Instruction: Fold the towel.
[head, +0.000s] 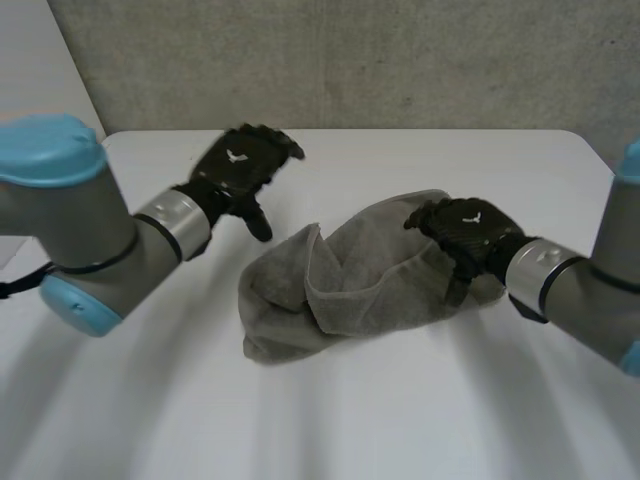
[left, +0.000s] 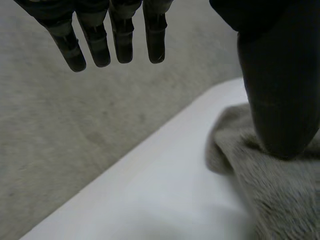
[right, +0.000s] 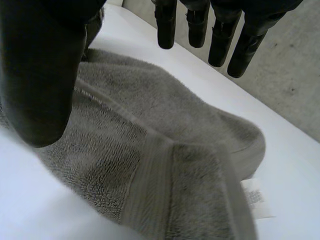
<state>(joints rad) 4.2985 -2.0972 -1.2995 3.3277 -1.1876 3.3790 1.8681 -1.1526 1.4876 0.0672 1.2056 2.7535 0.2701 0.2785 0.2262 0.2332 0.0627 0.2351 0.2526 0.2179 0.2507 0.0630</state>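
Grey wall (head: 400, 60) behind, white table (head: 420, 155) in front. At the left, the left hand (head: 245, 165) hangs above the table with its fingers (left: 122, 40) straight and spread from the thumb, holding nothing, near the towel's edge but apart from it. The towel (head: 350, 280) lies mid-table in a loose grey heap, one flap rolled over on itself, not yet a neat fold. At the right, the right hand (head: 468, 232) is over the towel's right end, fingers straight and apart from the thumb. The thumb may touch the pile, though I can't be sure. The risk is that with the layers bunched, a grab here could catch two thicknesses and drag the whole heap instead of lifting one edge. The right wrist view gives what the head view cannot — a woven hem band (right: 150, 185) and a white label (right: 255, 197) at a corner, handy for finding a true edge.
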